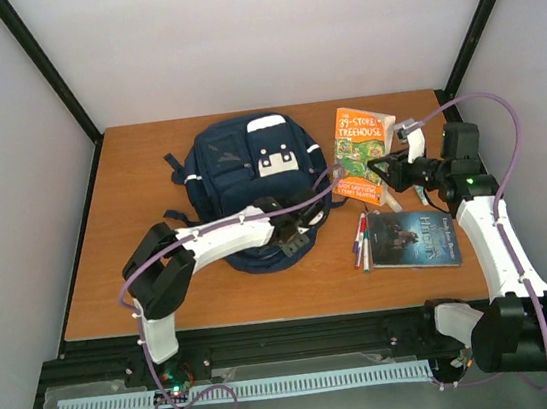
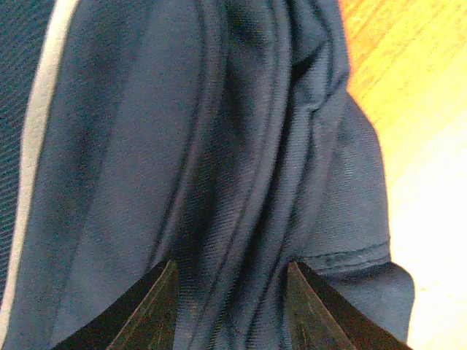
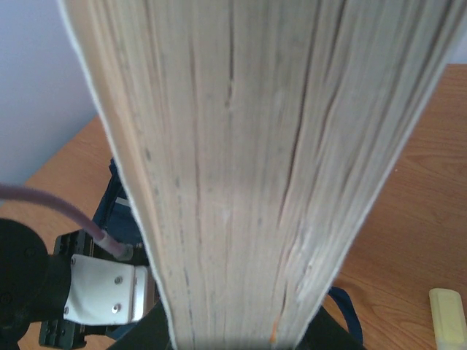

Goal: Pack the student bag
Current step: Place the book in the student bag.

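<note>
Packing is at the first-book stage, bag not yet opened. The large navy-blue fabric backpack w/ thin white stripes (image 1: pixel 244 168) lies flat on the wooden worktop (image 1: pixel 269 317), upper centre of the overhead view, white patch facing up. The left jaws sit at the bag's lower-right edge. In the left wrist view they stand apart, straddling a raised ridge of the navy fabric (image 2: pixel 146 146), prob. the zip seam. No firm pinch is evident. The right jaws are clamped on the orange paperback book w/ a cartoon treehouse cover (image 1: pixel 360 153), held tilted just right of the bag. Its page edge (image 3: pixel 255 168) fills the right wrist view, so the fingers themselves are hidden. Waiting lower right on the worktop: a dark hardback-looking book (image 1: pixel 414 238) and a small bunch of pens (image 1: pixel 362 238) touching its left side. There's also a pale yellow highlighter (image 3: pixel 449 315) at the bottom right of the right wrist view. Next, imo: left jaws close on that ridge and lift or pull it to make a mouth. Then the orange book goes in spine- or edge-first, angled to the gap. Can't tell whether the zip is undone, so that needs checking first.
</note>
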